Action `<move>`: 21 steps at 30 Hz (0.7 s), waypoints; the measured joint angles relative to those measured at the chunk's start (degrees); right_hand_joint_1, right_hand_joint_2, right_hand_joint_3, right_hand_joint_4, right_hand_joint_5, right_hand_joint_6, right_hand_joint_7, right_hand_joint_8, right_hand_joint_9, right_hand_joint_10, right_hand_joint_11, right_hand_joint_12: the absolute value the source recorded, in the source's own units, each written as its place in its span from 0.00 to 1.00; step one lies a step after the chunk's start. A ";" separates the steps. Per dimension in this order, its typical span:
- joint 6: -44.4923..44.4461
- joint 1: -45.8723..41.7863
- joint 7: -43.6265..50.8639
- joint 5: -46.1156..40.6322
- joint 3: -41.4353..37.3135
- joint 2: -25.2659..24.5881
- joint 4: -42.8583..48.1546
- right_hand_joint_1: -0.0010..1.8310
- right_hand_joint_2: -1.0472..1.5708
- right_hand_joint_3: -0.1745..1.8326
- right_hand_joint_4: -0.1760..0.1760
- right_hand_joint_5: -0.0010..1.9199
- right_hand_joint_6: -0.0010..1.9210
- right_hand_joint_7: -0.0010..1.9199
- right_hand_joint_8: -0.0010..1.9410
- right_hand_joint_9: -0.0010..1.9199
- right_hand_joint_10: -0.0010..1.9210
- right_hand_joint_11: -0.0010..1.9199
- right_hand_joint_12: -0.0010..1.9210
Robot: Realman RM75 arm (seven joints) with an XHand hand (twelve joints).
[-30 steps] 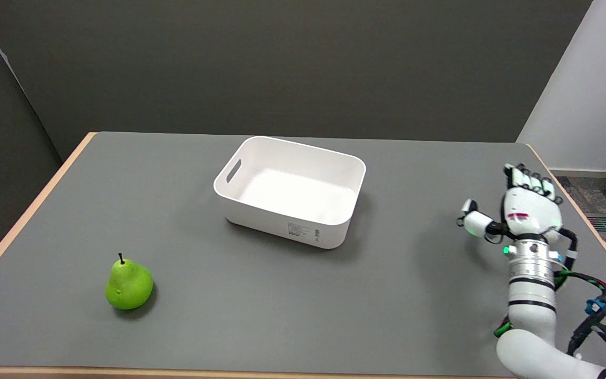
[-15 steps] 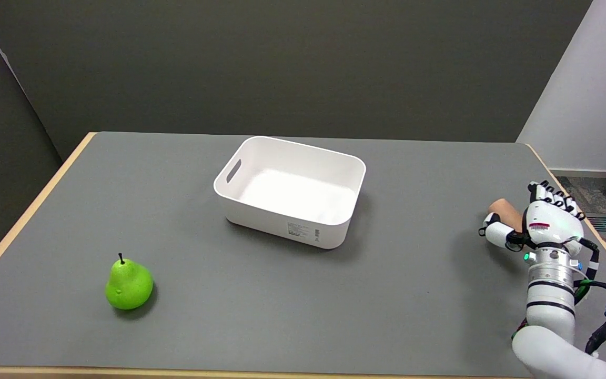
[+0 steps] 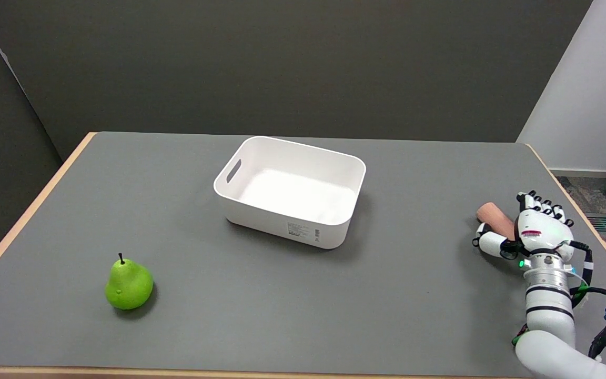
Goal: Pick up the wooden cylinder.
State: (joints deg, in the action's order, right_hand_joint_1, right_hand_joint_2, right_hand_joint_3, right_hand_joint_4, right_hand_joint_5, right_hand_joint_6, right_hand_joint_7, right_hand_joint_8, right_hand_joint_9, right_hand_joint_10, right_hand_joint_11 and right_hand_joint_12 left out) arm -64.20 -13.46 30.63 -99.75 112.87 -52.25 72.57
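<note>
Wooden cylinder (image 3: 495, 218) lies under the right robot hand (image 3: 532, 231), partly hidden.

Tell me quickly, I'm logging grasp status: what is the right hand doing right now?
Right hand: wrapped around the wooden cylinder, with the thumb on the near side; whether it grips firmly cannot be told.

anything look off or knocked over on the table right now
Nothing stands out. The white bin sits upright with nothing visible in it, the green pear stands stem up at the near left, and the right hand is at the wooden cylinder, which lies tilted by the table's right edge. No spills or damage show.
</note>
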 measured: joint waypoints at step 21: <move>2.02 -0.39 -1.31 0.40 0.58 -0.06 -0.93 0.32 0.67 0.57 0.14 0.11 0.25 0.14 0.26 0.10 0.40 0.03 0.72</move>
State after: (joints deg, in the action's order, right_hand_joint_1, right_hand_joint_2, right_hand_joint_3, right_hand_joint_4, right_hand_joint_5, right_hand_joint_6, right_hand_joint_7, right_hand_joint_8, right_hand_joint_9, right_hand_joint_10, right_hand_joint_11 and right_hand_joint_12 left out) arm -62.18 -13.85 29.32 -99.35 113.45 -52.31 71.64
